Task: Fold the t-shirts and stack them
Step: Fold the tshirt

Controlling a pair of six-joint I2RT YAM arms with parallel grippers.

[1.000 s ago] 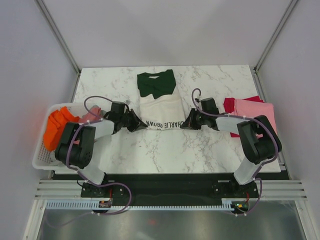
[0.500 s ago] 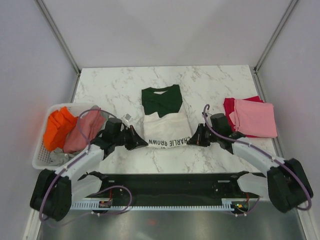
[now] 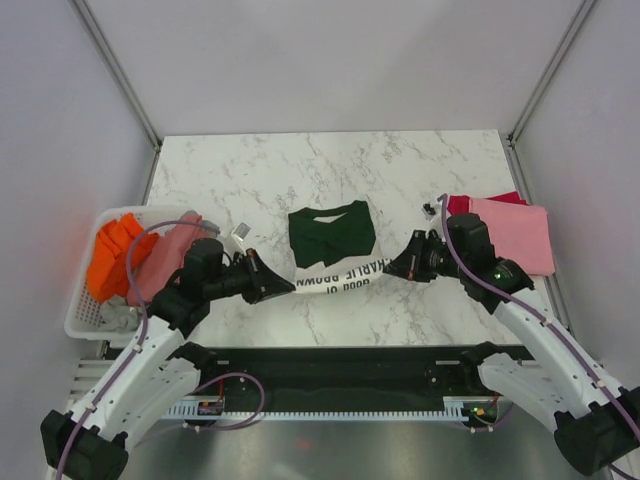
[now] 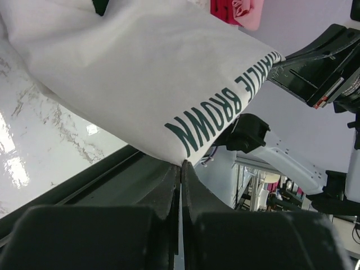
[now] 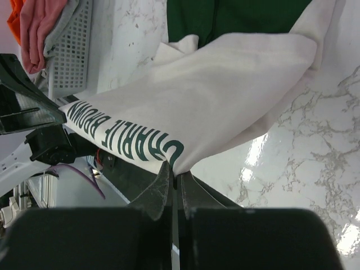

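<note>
The cream t-shirt [image 3: 335, 272] with dark green sleeves folded over its top [image 3: 332, 233] lies mid-table, its printed near hem lifted off the marble. My left gripper [image 3: 284, 286] is shut on the hem's left corner, seen in the left wrist view with the fingertips [image 4: 181, 164] pinching the cream cloth [image 4: 129, 73]. My right gripper [image 3: 391, 268] is shut on the hem's right corner; in the right wrist view its tips [image 5: 173, 171] clamp the cloth [image 5: 208, 107] under the green lettering. A folded pink t-shirt [image 3: 512, 236] rests on a crimson one [image 3: 458, 208] at the right.
A white slatted basket [image 3: 83, 322] stands off the table's left edge, holding an orange t-shirt [image 3: 112, 255] and a dusty-rose one [image 3: 165, 262]. The table's near edge and black rail run just below both grippers.
Both arms have drawn back toward the near edge, pulling the cream t-shirt's hem with them. The whole shirt has slid nearer and the hem is lifted.
</note>
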